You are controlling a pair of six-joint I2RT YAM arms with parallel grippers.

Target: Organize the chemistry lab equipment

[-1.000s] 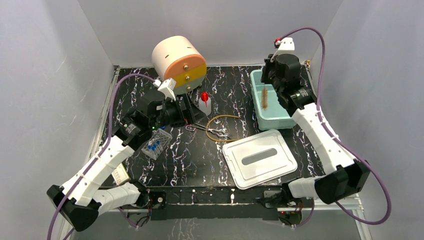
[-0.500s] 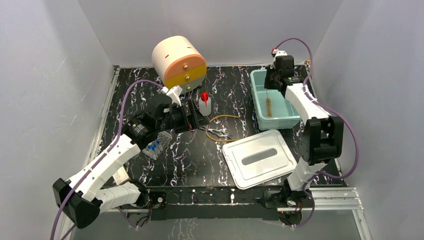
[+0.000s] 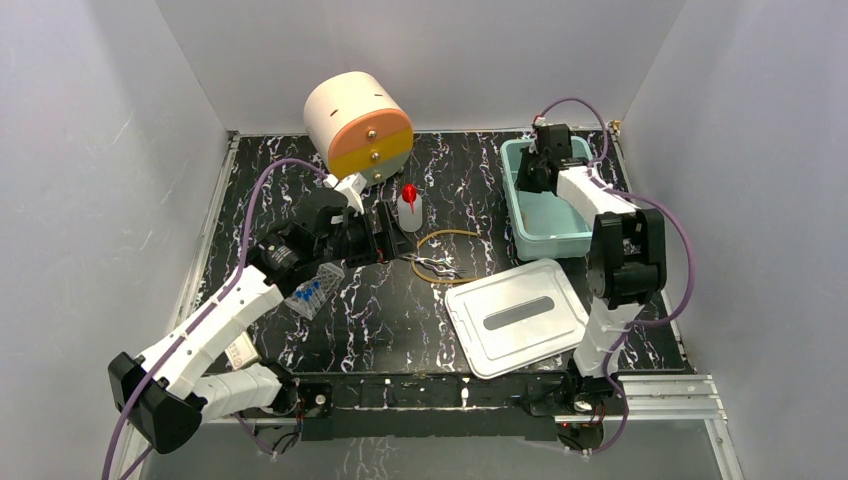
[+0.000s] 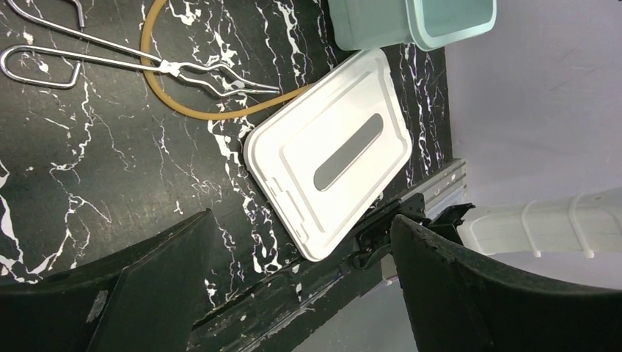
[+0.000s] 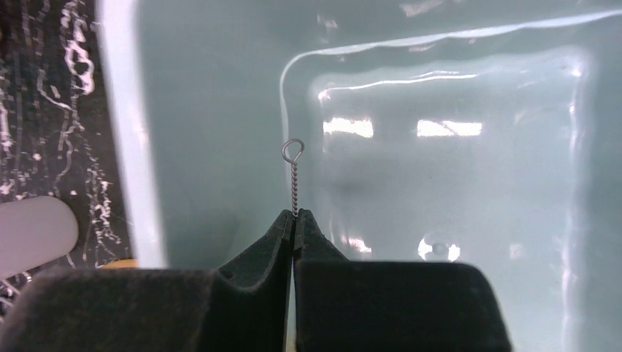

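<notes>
Grey walls close in a black, white-veined marble-patterned table. Only one item looks put away. The right hand is inside the open teal plastic bin, its fingers pressed together on the twisted-wire tube brush.

The other equipment lies out on the table:
- the clear tube rack with its small blue-capped test tubes;
- the white squeeze bottle with a red nozzle;
- the tan tubing loop;
- the metal forceps, lying across the loop.

The bin's flat white lid lies beside it, so I judge the job is at an early stage.

The left hand is spread and holds nothing. It hovers near the bottle, just beside the forceps.

The brush's long axis runs across the right fingertips. Its small wire eyelet points up, away from the bin's floor. The bristles are partly in view.
</notes>
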